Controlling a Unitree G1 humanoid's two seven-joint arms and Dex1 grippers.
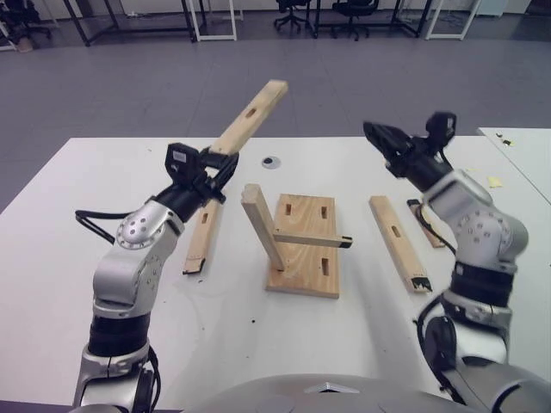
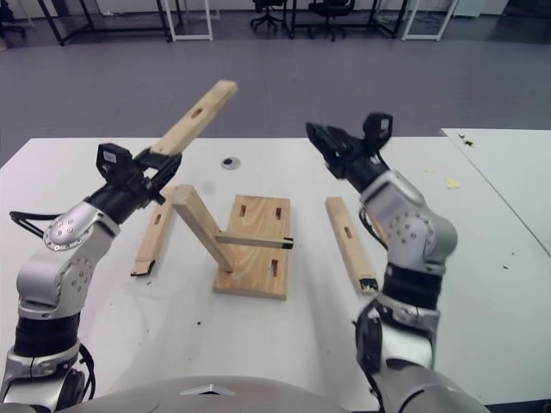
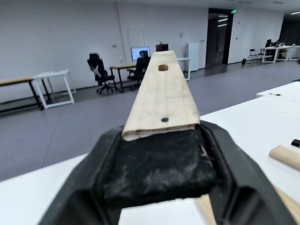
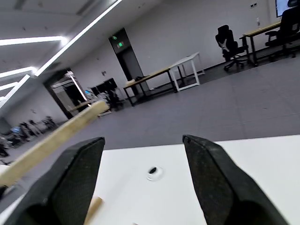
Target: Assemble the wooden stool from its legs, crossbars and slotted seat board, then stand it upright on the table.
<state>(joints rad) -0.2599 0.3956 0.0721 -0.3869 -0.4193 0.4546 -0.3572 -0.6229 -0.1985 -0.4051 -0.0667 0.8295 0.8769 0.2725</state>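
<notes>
Grey office floor with desks and chairs is stretching away behind a white bench that is carrying the stool parts. At the left, the left tool is clamping one end of a raised leg and holding it at a slant above the bench, probably so that it can be fitted into the seat. Under that arm a flat leg is lying on the bench, apparently waiting its turn. Farther back, a small round fitting is sitting on the surface. In the middle, the slotted seat board is lying flat, presumably underside up so that legs can go down into its slots. A tilted leg is standing in it and leaning leftward, and a crossbar is sticking out of that leg to the right, over the board. Farther right, a spare leg is lying flat within easy reach of the right arm. The right tool is hovering above the bench with its jaws spread wide and gripping nothing, likely so that it can take over the raised leg.
</notes>
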